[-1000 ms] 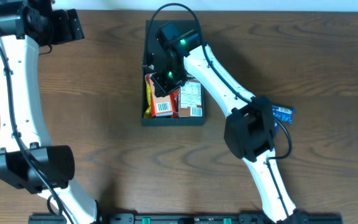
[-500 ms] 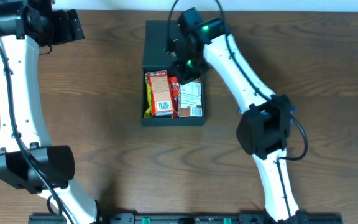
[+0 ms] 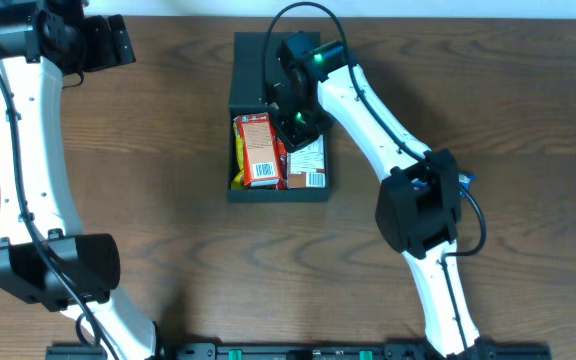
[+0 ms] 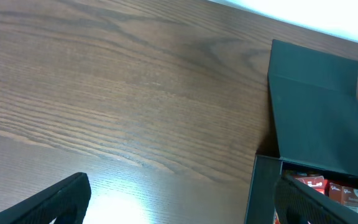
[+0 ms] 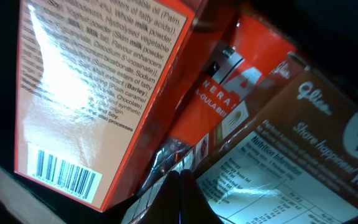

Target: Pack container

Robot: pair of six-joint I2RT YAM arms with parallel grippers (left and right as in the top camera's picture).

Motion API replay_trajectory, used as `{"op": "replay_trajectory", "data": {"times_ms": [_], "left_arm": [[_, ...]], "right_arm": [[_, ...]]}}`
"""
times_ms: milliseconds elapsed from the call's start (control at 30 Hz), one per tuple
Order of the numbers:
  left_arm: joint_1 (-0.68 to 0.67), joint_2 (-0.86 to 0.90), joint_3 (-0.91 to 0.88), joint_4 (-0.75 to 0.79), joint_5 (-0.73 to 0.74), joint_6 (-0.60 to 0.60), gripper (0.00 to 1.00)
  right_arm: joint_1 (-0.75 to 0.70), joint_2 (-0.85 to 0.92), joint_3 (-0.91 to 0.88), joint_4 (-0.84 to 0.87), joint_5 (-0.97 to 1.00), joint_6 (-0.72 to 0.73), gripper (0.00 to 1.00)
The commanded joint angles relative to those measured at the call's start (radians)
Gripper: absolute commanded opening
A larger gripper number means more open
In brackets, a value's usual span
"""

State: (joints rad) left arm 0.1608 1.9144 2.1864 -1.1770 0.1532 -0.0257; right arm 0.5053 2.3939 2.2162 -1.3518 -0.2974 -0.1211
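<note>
Dark brown wood-grain surface fills almost the whole overhead view, and a thin pale strip runs along its far edge. Glare brightens a patch of the grain in the left wrist view.

The container, a matte dark box, sits on the surface at the middle of the far half. Its flap lid is folded open toward the far edge. Inside, an orange-red carton with a barcode lies at the left, and a brown packet with a nutrition panel lies at the right. A red packet is wedged between them.

The right claw reaches down into the container over these packets, its fingers pressed together with nothing between them. The left claw hangs above bare surface near the far left corner, well apart from the container, with its fingers spread wide.

A small blue packet peeks out from behind the right arm's elbow.
</note>
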Motion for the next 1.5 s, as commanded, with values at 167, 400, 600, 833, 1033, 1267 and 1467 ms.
{"op": "replay_trajectory", "data": {"times_ms": [167,400,600,833,1033,1267,1467], "left_arm": [[0.002,0.01,0.0,0.0,-0.006,0.003,0.95],[0.002,0.01,0.0,0.0,-0.006,0.003,0.95],[0.002,0.01,0.0,-0.001,-0.006,0.003,0.95],[0.002,0.01,0.0,-0.002,-0.006,0.003,0.95],[0.002,0.01,0.0,-0.004,-0.006,0.003,0.95],[0.002,0.01,0.0,-0.01,-0.006,0.003,0.95],[0.002,0.01,0.0,-0.016,-0.006,0.003,0.95]], "right_arm": [[0.046,-0.018,-0.038,0.01,-0.028,-0.016,0.02],[0.082,-0.018,-0.038,0.023,-0.029,-0.016,0.01],[0.087,-0.019,-0.038,0.034,-0.026,-0.016,0.02],[0.066,-0.019,-0.011,0.059,-0.013,-0.015,0.01],[0.066,-0.019,-0.009,0.112,-0.018,-0.015,0.01],[0.05,-0.023,-0.005,0.109,0.003,-0.015,0.01],[0.018,-0.05,0.057,0.105,0.002,-0.015,0.01]]}}
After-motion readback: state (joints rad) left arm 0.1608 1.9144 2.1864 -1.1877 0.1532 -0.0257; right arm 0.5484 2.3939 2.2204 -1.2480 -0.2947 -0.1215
